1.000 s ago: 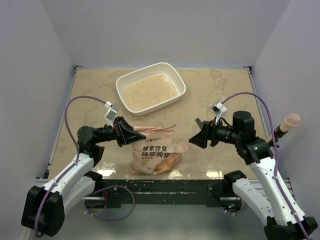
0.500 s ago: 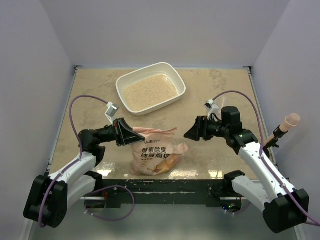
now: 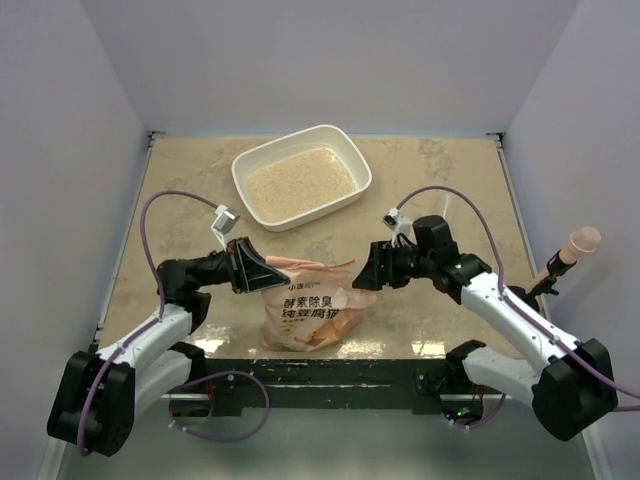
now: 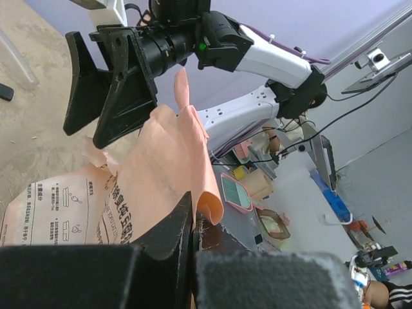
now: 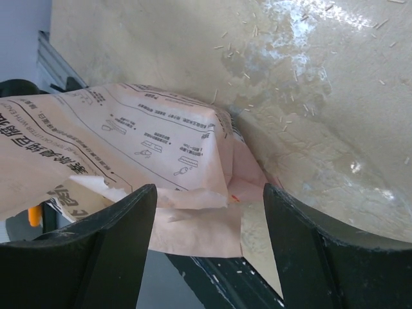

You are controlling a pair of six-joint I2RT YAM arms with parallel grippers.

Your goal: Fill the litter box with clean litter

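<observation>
Left end effector [image 4: 194, 222] tight on bag [image 4: 161, 161]

The litter box [image 3: 360, 168] is seen as smooth, glossy white plastic, and the clean litter [image 3: 298, 183] as fine, matt granules. The bag [image 3: 305, 312] is shown as creased, matt, paper-like sheet. A polished, stone-like sheen is carried by the surface [image 3: 450, 190].

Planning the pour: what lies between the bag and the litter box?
Only bare tabletop lies between the bag and the litter box, shown in the top external view.
</observation>
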